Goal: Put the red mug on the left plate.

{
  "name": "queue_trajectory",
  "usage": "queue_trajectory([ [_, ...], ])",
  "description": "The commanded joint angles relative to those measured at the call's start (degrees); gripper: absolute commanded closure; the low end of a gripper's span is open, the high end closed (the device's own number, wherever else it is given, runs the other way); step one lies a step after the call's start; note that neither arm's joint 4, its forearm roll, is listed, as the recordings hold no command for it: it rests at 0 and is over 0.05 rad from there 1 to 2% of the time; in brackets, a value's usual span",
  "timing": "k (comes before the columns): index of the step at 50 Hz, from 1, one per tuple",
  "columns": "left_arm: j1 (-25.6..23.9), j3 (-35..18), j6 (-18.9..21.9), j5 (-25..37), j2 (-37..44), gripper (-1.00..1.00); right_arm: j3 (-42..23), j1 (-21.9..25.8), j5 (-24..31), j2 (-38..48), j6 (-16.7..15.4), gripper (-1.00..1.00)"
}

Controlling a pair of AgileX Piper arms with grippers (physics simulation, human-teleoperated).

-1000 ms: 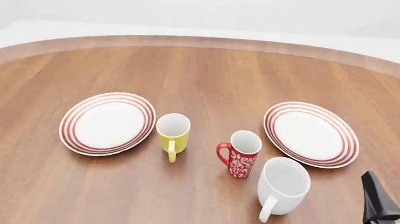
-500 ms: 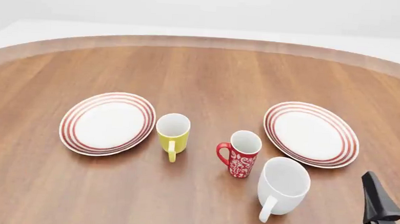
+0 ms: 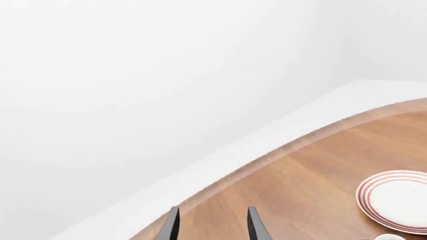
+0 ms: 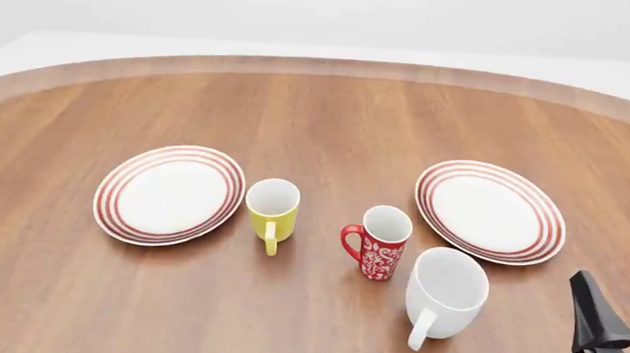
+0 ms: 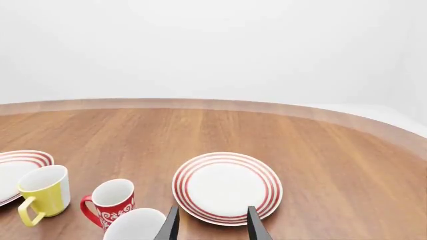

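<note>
Near the middle of the worktop (image 4: 330,112), the red mug (image 4: 381,242) stands upright with its handle toward the left plate's side, between the yellow mug (image 4: 272,211) to its left and the larger white mug (image 4: 445,293) just beside it at the near right. The left plate (image 4: 169,193) lies flat beyond the yellow mug, bare. The right plate (image 4: 490,210) lies to the far right of the red mug. My right end effector (image 4: 623,310) shows only at the lower right corner of the front view, well to the right of the red mug and nearer than it, with the white mug between them; in the right wrist view its two fingers (image 5: 171,225) stand spread with nothing between them, the red mug (image 5: 111,204) ahead and off to one side. My left end effector (image 3: 211,224) is outside the front view; in the left wrist view its fingers are spread, empty, pointing toward the worktop's edge, with one plate (image 3: 395,200) visible at the side.
</note>
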Motion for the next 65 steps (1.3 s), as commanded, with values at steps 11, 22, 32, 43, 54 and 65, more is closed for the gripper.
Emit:
queue_trajectory([
  [11, -9.5, -8.1, 7.1, 4.8, 11.2, -1.00, 0.0, 0.0, 0.0, 0.0, 0.0, -1.00],
  [22, -14.3, -11.8, 7.2, 8.8, 16.0, -1.00, 0.0, 0.0, 0.0, 0.0, 0.0, -1.00],
  [32, -19.2, -13.0, 7.1, 12.7, 19.5, -1.00, 0.0, 0.0, 0.0, 0.0, 0.0, -1.00],
  [43, -20.0, -13.7, 5.1, 13.5, 22.9, -1.00, 0.0, 0.0, 0.0, 0.0, 0.0, -1.00],
  [54, -23.3, -14.3, 4.3, 15.8, 26.9, -1.00, 0.0, 0.0, 0.0, 0.0, 0.0, -1.00],
  [65, -25.9, -10.8, 4.8, 15.6, 29.2, -1.00, 0.0, 0.0, 0.0, 0.0, 0.0, -1.00],
])
